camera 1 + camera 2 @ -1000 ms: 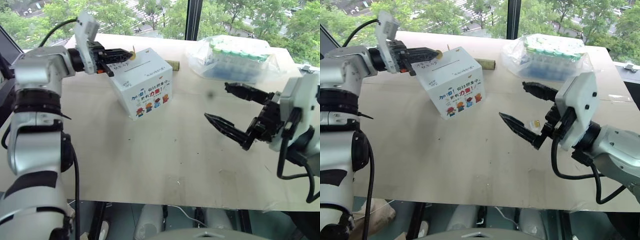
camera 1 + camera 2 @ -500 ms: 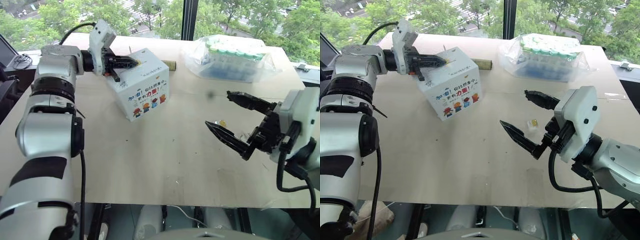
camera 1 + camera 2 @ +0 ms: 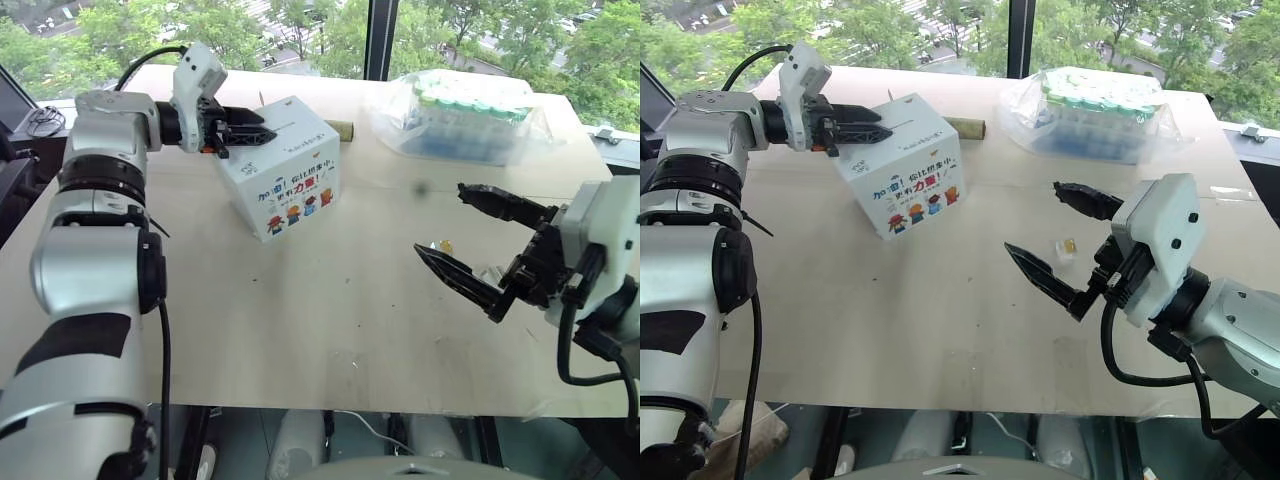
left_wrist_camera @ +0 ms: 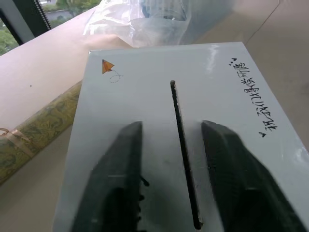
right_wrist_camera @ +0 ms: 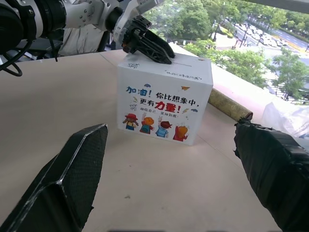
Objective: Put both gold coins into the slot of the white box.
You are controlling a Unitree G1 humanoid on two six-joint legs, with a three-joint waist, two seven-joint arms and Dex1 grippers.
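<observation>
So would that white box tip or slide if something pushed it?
Probably slide: the white box looks like thin cardboard, so likely light. It sits flat on the smooth table, cube-shaped, so tipping seems unlikely unless it is pushed near the top.

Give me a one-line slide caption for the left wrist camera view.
Left gripper open over the white box, its fingers straddling the slot.

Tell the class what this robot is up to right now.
The robot is posting gold coins into a white box. Its left pincer sits open over the box's top face, one finger on each side of the slot, with no coin between them. One gold coin lies on the table beside a small clear block. The right pincer hangs wide open above them, holding nothing.
</observation>
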